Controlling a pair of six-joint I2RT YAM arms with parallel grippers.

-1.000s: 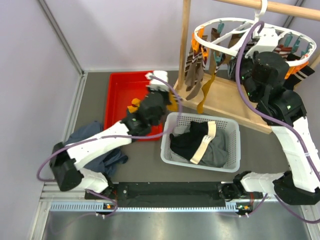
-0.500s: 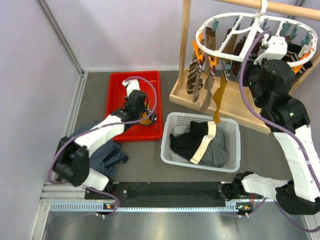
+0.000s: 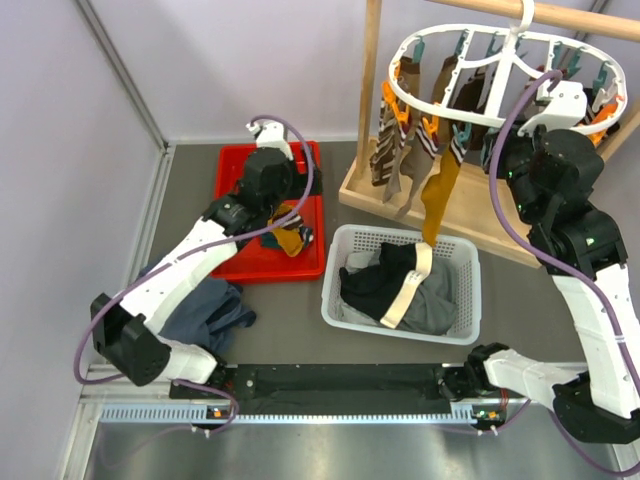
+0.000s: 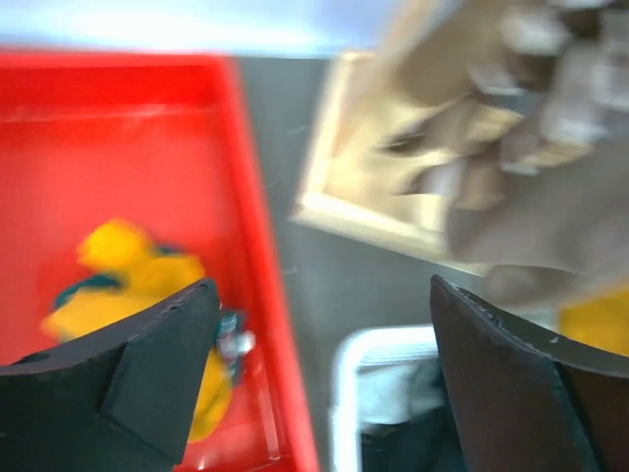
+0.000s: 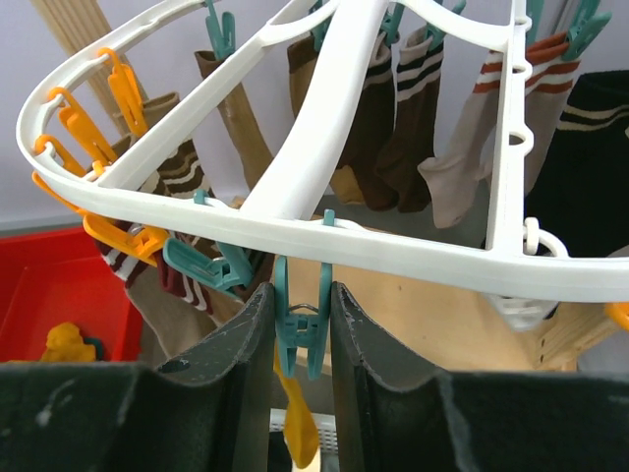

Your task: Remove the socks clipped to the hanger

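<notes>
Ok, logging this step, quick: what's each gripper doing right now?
Left gripper: open, empty, above the red tray.
Right gripper: closed on an empty teal clip.

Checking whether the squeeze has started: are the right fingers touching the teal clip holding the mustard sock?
Not touching. The right wrist view shows both fingers pressed against the empty teal clip next to it, no gap either side.

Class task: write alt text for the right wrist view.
The right gripper pinches a teal clip on the white hanger, a mustard sock dangling below. Striped and brown socks hang behind; a red tray sits lower left.
</notes>
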